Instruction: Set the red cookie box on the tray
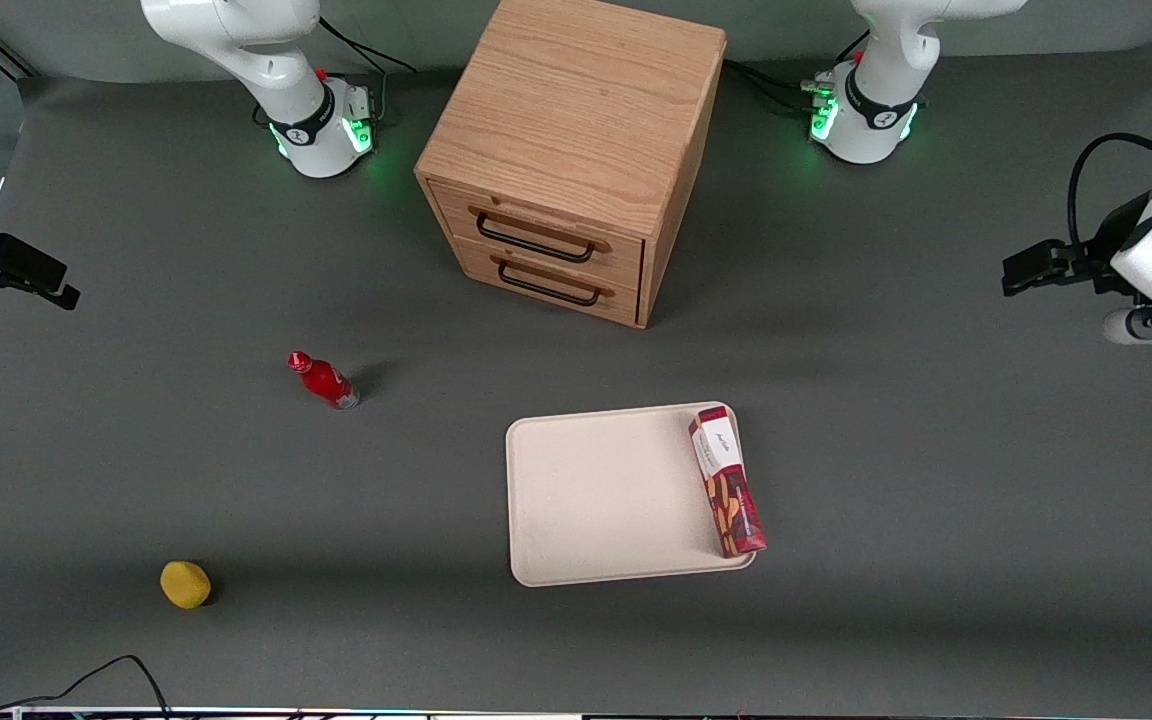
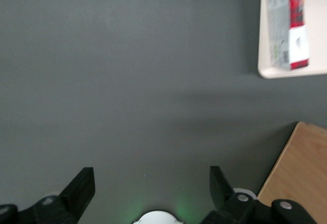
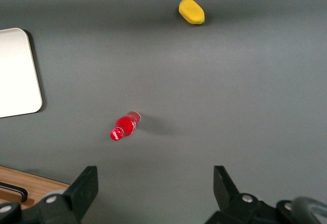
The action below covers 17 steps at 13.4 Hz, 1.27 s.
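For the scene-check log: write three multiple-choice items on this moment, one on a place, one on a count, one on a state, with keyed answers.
1. Where does the slim dark-red cookie box lie?
A. On the large cream-white rectangular tray, along its edge toward the working arm's end
B. On top of the wooden cabinet
C. Beside the small red bottle

2. How many drawers with black handles does the light wooden cabinet show?
A. One
B. Two
C. Four

3. How is the left arm's black two-finger gripper?
A. Shut on the cookie box
B. Shut on the yellow fruit
C. Open, empty, over bare table

Answers:
1 A: the front view shows the box flat on the tray.
2 B: two handles sit one above the other.
3 C: the left wrist view shows the fingers spread with nothing between them.
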Each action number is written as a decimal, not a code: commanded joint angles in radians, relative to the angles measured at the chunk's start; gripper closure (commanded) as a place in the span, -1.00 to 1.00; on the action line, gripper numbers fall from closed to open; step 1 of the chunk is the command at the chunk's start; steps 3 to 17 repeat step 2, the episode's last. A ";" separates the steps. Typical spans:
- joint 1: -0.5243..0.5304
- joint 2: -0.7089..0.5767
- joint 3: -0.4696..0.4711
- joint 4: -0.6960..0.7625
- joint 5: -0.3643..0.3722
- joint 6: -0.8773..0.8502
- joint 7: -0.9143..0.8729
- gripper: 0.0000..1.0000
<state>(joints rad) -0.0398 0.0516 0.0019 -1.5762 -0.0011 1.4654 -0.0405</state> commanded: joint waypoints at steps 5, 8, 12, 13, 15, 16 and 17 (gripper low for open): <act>-0.014 0.028 0.043 0.063 -0.017 -0.042 0.047 -1.00; -0.014 0.028 0.043 0.063 -0.017 -0.042 0.047 -1.00; -0.014 0.028 0.043 0.063 -0.017 -0.042 0.047 -1.00; -0.014 0.028 0.043 0.063 -0.017 -0.042 0.047 -1.00; -0.014 0.028 0.043 0.063 -0.017 -0.042 0.047 -1.00; -0.014 0.028 0.043 0.063 -0.017 -0.042 0.047 -1.00; -0.014 0.028 0.043 0.063 -0.017 -0.042 0.047 -1.00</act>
